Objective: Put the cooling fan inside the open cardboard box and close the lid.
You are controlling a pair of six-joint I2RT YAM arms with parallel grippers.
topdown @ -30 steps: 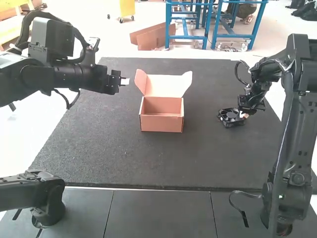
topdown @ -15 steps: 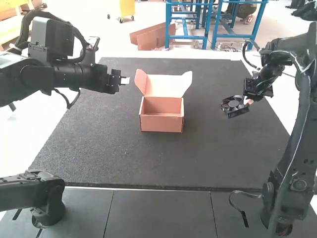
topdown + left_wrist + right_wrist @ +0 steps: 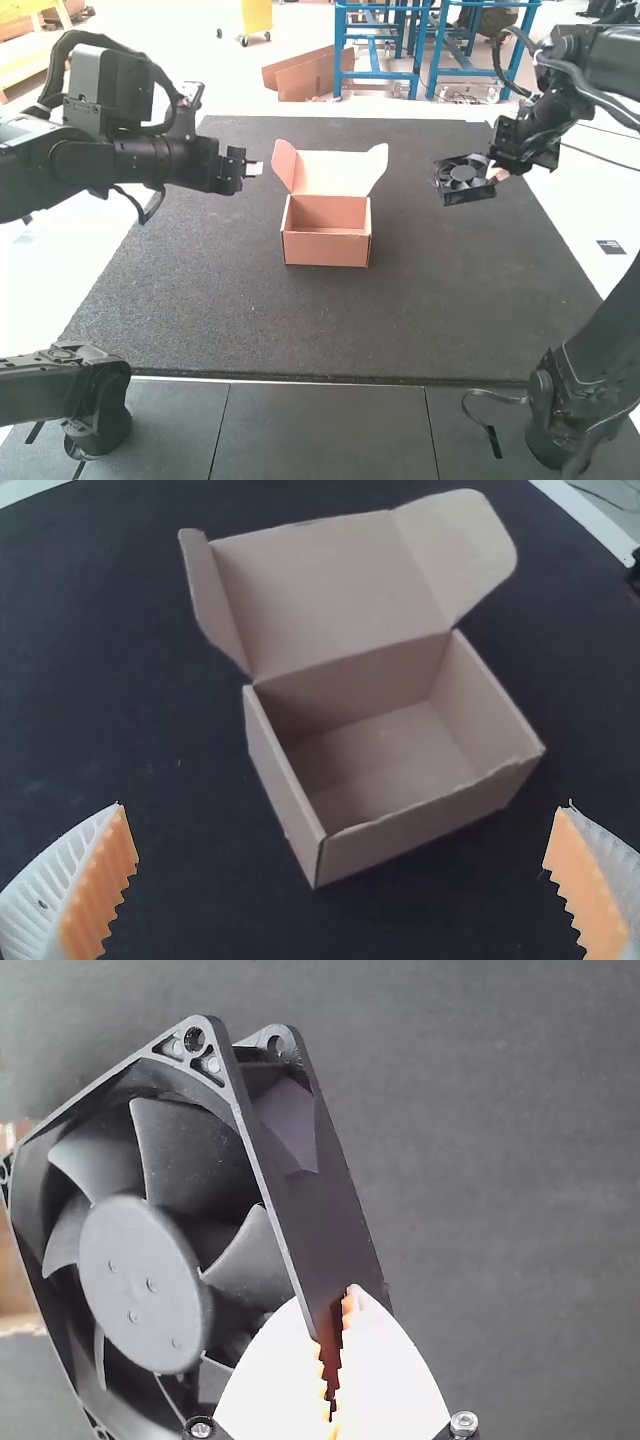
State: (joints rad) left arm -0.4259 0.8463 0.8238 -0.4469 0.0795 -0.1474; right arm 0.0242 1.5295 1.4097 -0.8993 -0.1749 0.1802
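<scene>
Gripping the fan (image 3: 462, 178) by one edge of its square black frame, the right gripper (image 3: 496, 172) holds it over the far right part of the black mat (image 3: 200, 290), with its blades facing mostly upwards and well apart from the box. In the right wrist view the white ribbed fingers (image 3: 390, 1385) are pressed together on the frame's thin rim, and the fan's grey hub shows a few small dimples and no writing I can read. The box stands near the middle of the mat, open and empty inside. Its lid stands up along the far side with a side tab flaring out at each end, and its faces are plain brown cardboard. Bare mat runs between the fan and the box's right wall, and more bare mat lies in front of the box out to the mat's near edge. The left gripper (image 3: 250, 166) hangs level, just to the left of the lid's left tab and not touching it. Its orange-padded fingers (image 3: 95, 880) are spread wide, with the box between them in the left wrist view. A small dark tag (image 3: 610, 246) lies on the pale surface beyond the mat's right edge.
</scene>
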